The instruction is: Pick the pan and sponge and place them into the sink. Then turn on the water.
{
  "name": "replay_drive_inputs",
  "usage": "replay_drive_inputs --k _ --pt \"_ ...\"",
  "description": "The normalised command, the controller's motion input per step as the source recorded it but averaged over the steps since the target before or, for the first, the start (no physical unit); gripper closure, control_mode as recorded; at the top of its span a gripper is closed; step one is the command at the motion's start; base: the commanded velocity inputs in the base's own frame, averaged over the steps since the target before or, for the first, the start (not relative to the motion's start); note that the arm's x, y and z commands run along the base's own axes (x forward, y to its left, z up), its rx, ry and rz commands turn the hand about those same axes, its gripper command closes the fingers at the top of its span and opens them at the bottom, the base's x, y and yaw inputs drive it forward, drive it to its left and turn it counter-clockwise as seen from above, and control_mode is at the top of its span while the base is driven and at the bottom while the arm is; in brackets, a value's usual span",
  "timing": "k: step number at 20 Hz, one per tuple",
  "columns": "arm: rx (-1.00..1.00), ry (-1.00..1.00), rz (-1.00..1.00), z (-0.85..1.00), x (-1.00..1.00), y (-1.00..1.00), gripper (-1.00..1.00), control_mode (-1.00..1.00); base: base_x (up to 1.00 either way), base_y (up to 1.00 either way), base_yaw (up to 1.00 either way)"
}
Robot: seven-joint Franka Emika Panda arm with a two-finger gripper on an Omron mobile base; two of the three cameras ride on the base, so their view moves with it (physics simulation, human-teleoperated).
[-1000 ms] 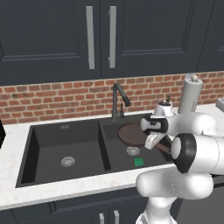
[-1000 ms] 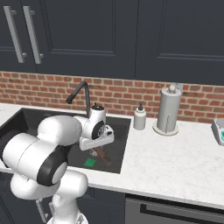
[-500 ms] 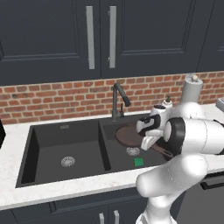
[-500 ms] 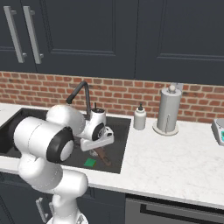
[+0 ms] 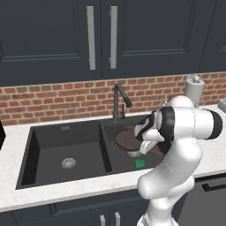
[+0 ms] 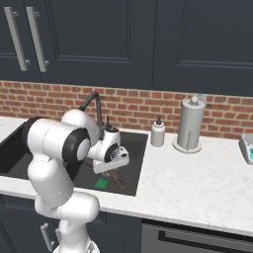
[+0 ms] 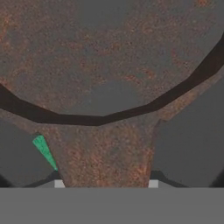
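Over the sink's right basin: our gripper point(image 6: 114, 163), jaws narrowed and clamped on the pan's handle point(image 7: 107, 157), which runs up between the fingers.
Pan point(image 5: 127, 137): we see it inside the right basin of the sink point(image 5: 66, 132), rusty-brown inside, just below the faucet point(image 5: 120, 99).
Sponge point(image 5: 140, 163): green, lying on the same basin's floor, near the front wall, beside the pan.
Drain point(image 5: 68, 163): silver, in the left basin.
Writing: we can read none.
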Motion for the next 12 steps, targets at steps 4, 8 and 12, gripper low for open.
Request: replay_drive_inputs --k 4,8,12 --pt "0.00 0.00 0.00 -0.46 0.24 0.00 1.00 -1.00 0.00 0.00 0.00" --pt "0.00 0.00 0.00 -0.46 0.22 0.00 1.00 -1.00 0.00 0.00 0.00" --pt "0.00 0.00 0.00 -0.42 0.19 0.00 1.00 -1.00 0.00 0.00 0.00"
